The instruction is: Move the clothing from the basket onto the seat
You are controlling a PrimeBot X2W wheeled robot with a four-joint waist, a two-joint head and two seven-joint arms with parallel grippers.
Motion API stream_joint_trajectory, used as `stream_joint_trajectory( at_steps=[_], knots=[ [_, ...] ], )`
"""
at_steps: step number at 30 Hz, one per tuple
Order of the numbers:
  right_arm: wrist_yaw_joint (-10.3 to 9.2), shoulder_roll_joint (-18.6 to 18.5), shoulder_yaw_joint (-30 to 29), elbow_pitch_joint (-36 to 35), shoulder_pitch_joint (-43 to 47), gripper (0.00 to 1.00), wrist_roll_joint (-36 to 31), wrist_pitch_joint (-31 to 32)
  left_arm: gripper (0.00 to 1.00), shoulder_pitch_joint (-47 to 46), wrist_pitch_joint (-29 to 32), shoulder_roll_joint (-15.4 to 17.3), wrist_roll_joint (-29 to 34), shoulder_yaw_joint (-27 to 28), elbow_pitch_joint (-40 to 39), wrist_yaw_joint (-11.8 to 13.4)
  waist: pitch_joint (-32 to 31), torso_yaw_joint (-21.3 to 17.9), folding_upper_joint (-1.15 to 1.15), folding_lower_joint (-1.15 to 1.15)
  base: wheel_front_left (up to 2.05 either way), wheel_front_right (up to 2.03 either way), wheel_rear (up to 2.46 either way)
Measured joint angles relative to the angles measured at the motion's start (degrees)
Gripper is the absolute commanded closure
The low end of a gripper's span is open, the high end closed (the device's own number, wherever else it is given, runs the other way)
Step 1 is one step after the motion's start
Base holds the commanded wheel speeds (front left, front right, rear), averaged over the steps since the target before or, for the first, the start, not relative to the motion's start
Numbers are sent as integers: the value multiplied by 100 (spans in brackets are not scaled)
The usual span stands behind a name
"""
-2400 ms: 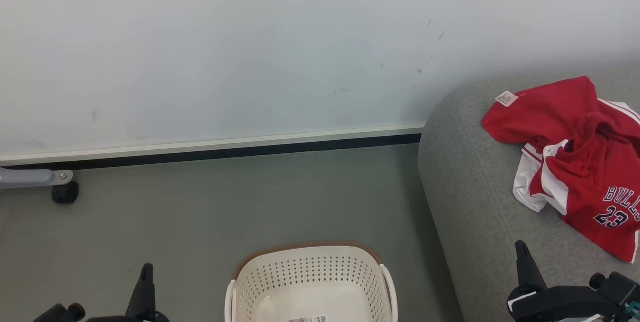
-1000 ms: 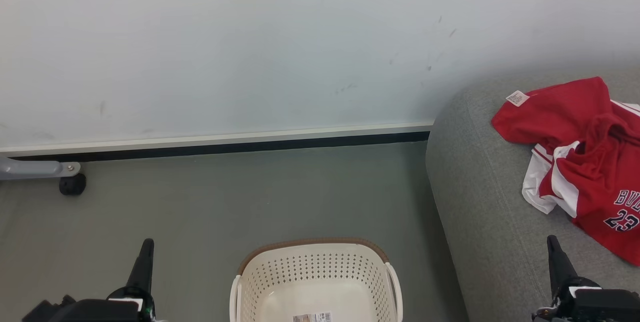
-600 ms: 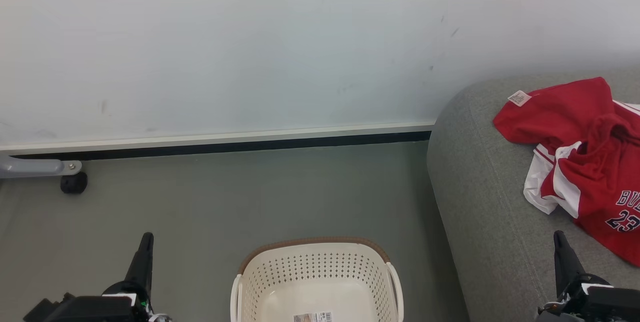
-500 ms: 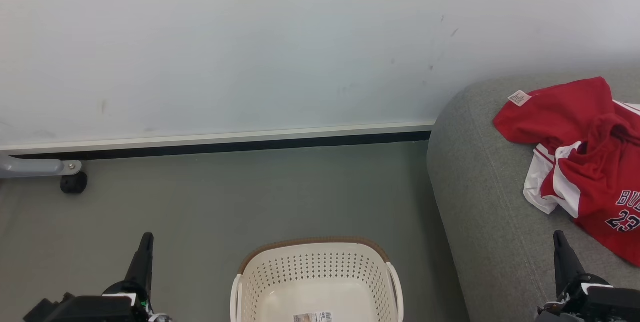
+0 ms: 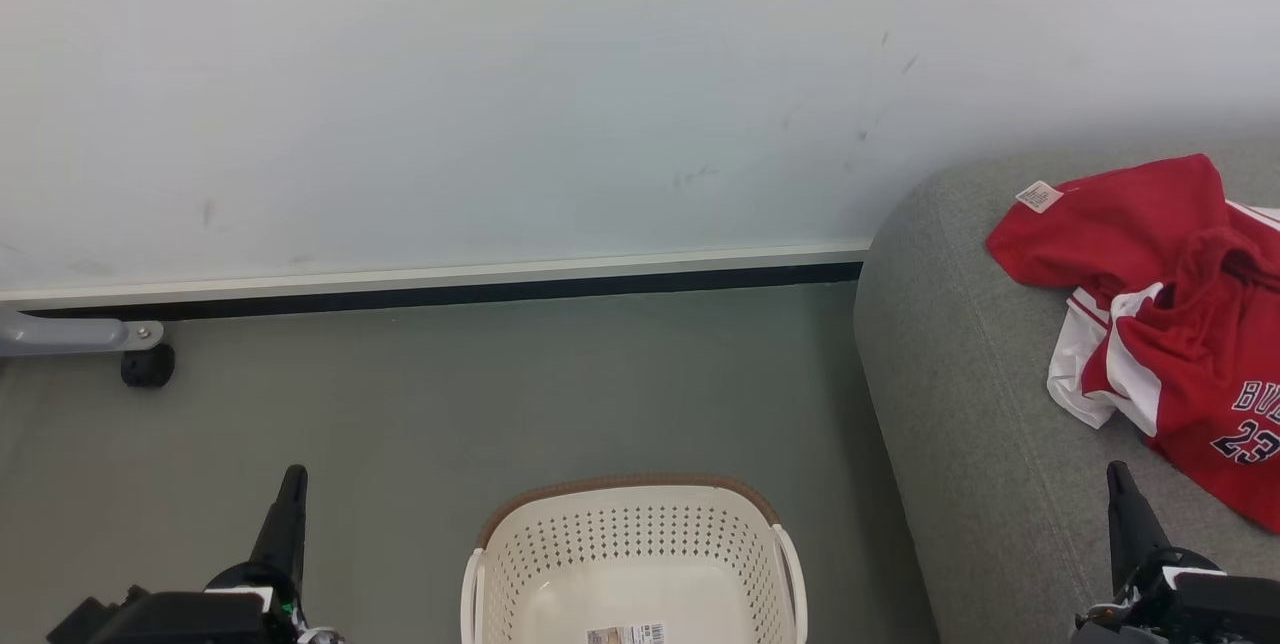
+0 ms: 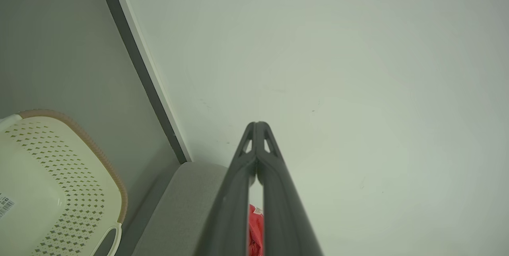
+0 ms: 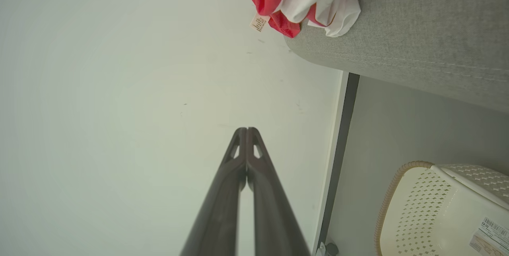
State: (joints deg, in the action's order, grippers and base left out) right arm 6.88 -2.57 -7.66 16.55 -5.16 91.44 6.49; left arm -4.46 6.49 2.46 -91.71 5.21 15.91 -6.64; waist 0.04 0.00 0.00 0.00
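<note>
- Clothing: a crumpled red-and-white heap lying on the seat, well to the right of the basket and outside it. It touches neither gripper.
- Top piece is a red jersey, with dark lettering and the number 23 facing up, cut off by the head view's right edge. A white tag sits at the heap's back-left corner, toward the wall.
- Seat: grey upholstered cushion with a rounded end and a seam line down its side, just right of the basket.
- Basket: cream perforated plastic with a brown rim band, on the grey floor. A barcode sticker shows on its inner bottom.
- Left gripper: left of the basket, above the floor. Fingers pressed together tip to tip, holding nothing.
- Right gripper: right of the basket, over the seat's near part, near the jersey's hem but apart from it. Fingers closed tip to tip, holding nothing.
- Beyond the basket: dark skirting strip under a pale wall.
- Far left of the basket: black caster on a grey leg.
</note>
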Motion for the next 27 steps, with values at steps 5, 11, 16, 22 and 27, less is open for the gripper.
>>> stream_joint_trajectory(
  at_steps=[5, 11, 16, 22, 27],
  knots=[
    [1, 0, 1, 0, 0, 100, 0, 0, 100, 0, 0, 0, 0, 0, 1, 0, 0, 0, 0, 0, 0, 0, 0],
    [1, 0, 1, 0, 0, 100, 1, 0, 100, 0, 0, 0, 0, 0, 1, 0, 0, 0, 0, 0, 0, 0, 0],
    [0, 0, 1, 0, 0, 100, 1, 0, 100, 0, 0, 0, 0, 0, 2, 0, 0, 0, 0, 0, 0, 0, 0],
    [0, 1, 1, 0, 0, 100, 7, 0, 100, 0, 0, 0, 0, 0, 3, 0, 0, 0, 1, 0, 0, 0, 0],
    [0, 1, 1, -1, 0, 100, 7, 0, 100, 0, 0, 0, 0, 0, 3, -1, 0, 0, 0, 0, 0, 0, 0]
  ],
)
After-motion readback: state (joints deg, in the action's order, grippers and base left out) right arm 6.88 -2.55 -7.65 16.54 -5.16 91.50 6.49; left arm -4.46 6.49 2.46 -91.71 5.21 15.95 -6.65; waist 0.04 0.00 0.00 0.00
